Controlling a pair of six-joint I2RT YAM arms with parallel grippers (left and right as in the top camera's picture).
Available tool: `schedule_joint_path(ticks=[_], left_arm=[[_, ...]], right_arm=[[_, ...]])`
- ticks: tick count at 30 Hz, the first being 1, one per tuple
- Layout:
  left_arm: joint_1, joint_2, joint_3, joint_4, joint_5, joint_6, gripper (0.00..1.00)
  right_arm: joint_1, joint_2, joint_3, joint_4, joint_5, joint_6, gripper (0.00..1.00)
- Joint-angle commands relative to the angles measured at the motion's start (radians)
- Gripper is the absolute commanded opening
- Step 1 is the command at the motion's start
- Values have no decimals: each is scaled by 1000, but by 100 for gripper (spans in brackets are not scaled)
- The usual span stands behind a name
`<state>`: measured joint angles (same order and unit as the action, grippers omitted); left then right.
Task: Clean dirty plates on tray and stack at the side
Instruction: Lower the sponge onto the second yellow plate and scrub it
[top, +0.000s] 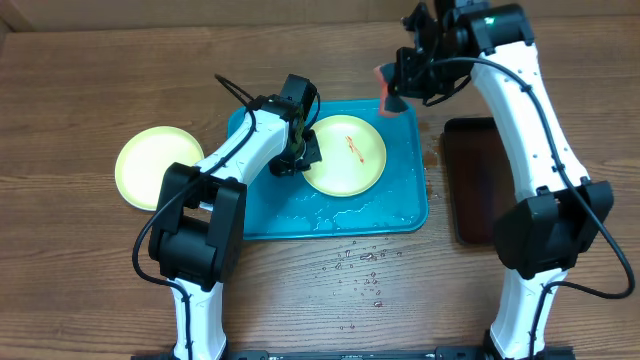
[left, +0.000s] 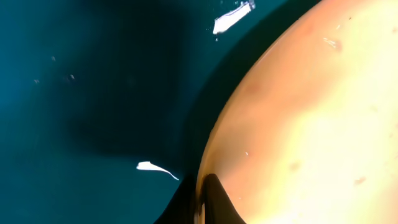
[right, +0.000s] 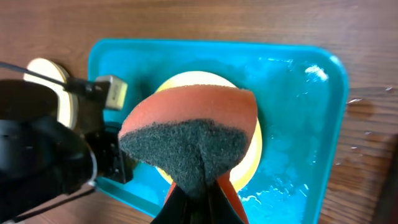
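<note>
Text check: none legible in any view | tray (top: 400, 195): no print readable | plates (top: 345, 160): no lettering, red smear only | sponge (right: 186, 118): no brand readable

- Tray (top: 300, 215), near half: bare, wet, open to me.
- Plate (top: 350, 160), left rim: taken by my left claw (top: 303, 155).
- Far right corner: my right claw (top: 395, 88) overhead with sponge (right: 193, 130).
- Right flank: dark tray (top: 478, 180) stands close.

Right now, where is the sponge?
Overhead, the sponge is pinched in the right gripper, held over the tray's far right corner, just beyond the smeared plate.
</note>
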<state>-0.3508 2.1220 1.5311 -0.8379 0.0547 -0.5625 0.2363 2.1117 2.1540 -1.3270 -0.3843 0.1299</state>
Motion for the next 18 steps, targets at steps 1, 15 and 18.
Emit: schedule_joint_path(ticks=[1, 15, 18], left_arm=[[31, 18, -31, -14, -117, 122, 4], [52, 18, -31, 3, 134, 365, 4], [52, 18, -31, 4, 219, 414, 4]], right_arm=[[29, 0, -74, 26, 7, -8, 5], [123, 13, -500, 422, 132, 88, 4], [125, 53, -515, 440, 164, 133, 4]])
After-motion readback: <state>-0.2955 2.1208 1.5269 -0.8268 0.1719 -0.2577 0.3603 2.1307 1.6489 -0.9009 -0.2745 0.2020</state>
